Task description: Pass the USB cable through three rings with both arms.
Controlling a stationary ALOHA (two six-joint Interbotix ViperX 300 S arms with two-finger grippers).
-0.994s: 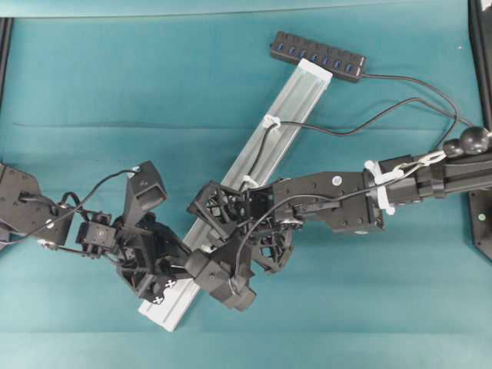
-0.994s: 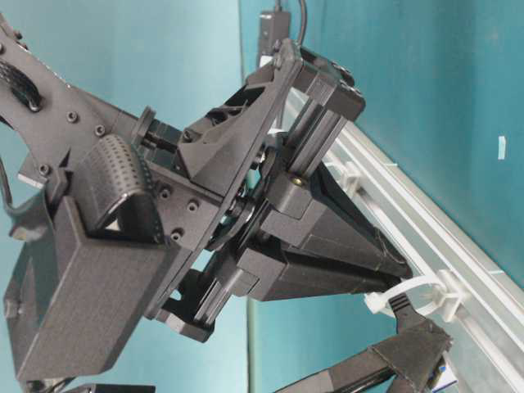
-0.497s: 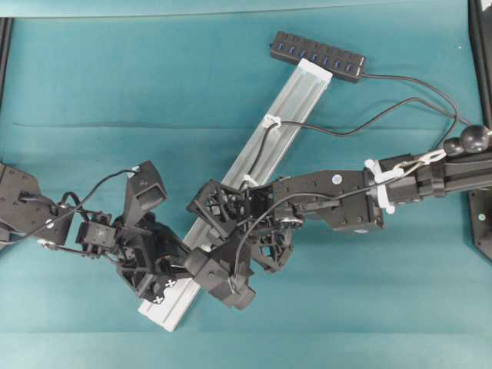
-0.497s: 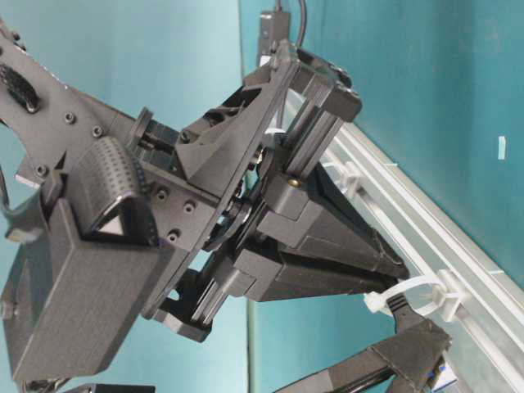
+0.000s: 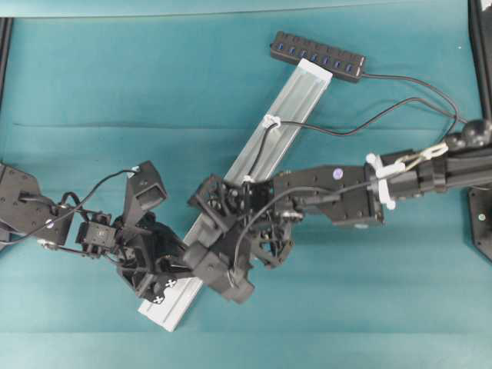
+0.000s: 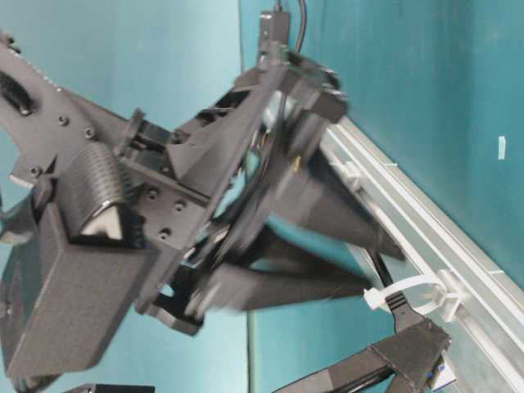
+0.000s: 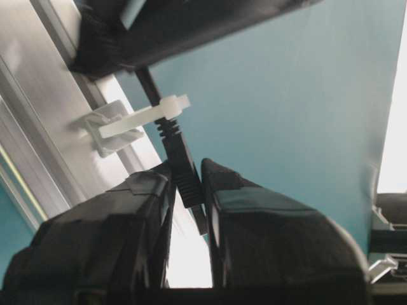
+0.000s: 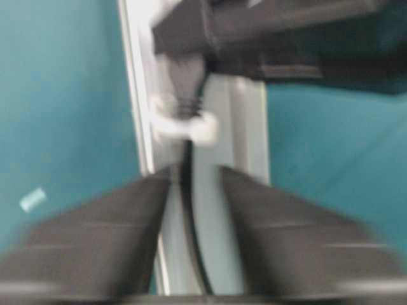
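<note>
The left gripper (image 7: pixel 189 190) pinches the cable's (image 7: pixel 166 130) plug just past a white ring (image 7: pixel 137 119) on the rail (image 7: pixel 38 127); the right gripper (image 8: pixel 191 190) stands with jaws apart on either side of the cable behind that ring, not gripping it.

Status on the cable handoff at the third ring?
Left end effector shut on USB cable plug, just past ring. Right end effector open, cable between fingers. Nothing blocking.
</note>
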